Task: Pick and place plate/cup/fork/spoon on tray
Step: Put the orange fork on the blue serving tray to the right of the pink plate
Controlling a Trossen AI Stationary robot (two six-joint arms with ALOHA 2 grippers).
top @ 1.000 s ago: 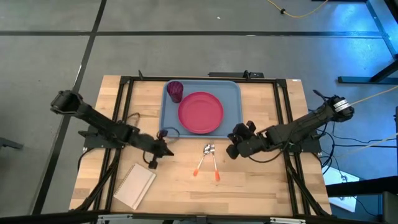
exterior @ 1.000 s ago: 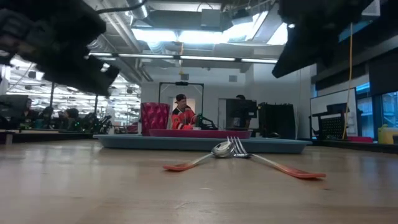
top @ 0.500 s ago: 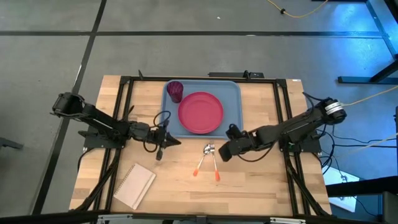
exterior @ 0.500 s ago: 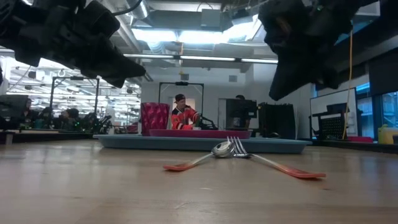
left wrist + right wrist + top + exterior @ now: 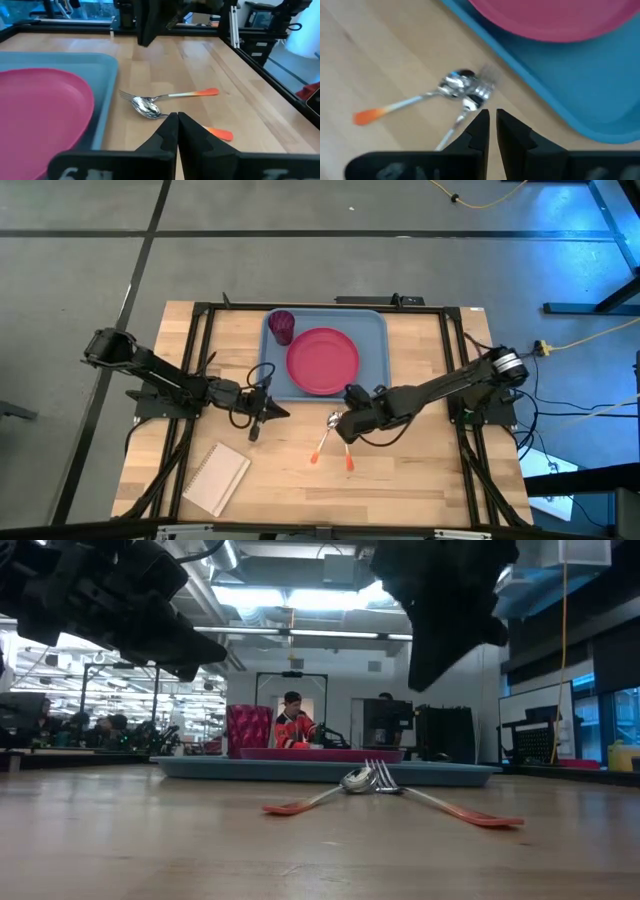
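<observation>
Robotics lab: wooden bench (image 5: 420, 470) on black frame, grey floor, monitors (image 5: 385, 725), ceiling strip lights (image 5: 300, 632), seated person (image 5: 296, 724).

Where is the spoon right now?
In the high view the spoon lies on the bare table just outside the tray, below the plate. Its bowl touches the fork, with the right claw hovering over them.

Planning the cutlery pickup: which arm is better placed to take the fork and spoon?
Right. The right gripper hangs just beside the fork and spoon; the left gripper waits farther off by the tray.
</observation>
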